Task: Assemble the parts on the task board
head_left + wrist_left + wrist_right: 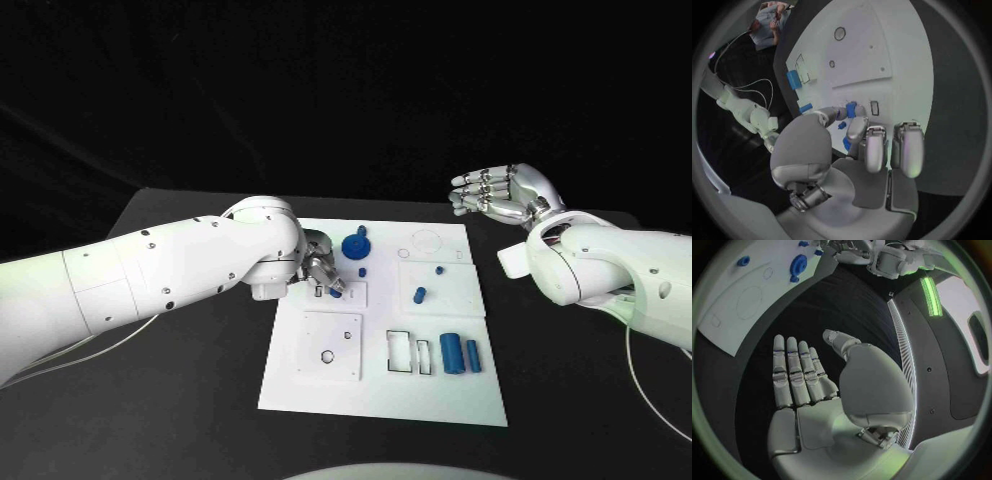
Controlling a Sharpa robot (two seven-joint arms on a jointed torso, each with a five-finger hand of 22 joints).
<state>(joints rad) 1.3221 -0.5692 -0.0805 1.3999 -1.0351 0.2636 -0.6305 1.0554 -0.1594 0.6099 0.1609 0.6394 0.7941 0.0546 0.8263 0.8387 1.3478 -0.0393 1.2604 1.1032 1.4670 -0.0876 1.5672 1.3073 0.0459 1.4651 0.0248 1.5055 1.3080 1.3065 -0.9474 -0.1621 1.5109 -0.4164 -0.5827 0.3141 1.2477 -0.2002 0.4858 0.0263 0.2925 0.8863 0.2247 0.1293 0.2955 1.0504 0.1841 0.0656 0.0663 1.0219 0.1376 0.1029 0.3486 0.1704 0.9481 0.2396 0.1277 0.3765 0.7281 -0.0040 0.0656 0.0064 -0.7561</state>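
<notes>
The board (387, 400) lay at table centre in the head view. The left hand (320, 268) stood over the board's 10 o'clock area, pinching a small blue part (335, 292) between thumb and a fingertip, the other fingers curled in; the left wrist view showed the same peg (851, 110) at the fingertips, just beside a small rectangular slot (874, 107). Whether the peg had touched the board could not be told. The right hand (499, 193) hung off the board toward 2 o'clock, well apart from it, fingers slightly curled and side by side, holding nothing. Other parts lay loose: a round gear (356, 245) near 12 o'clock, a short peg (420, 294) near centre, and 2 cylinders (462, 353) side by side toward 4 o'clock. Judgement: the step in hand was seating the pinched peg in its socket. To do it well, the peg should be brought square to the board, centred over the opening before any downward push, and lowered slowly with the pinch kept firm. The risk was a tilted entry that jams the part or shifts the board.
</notes>
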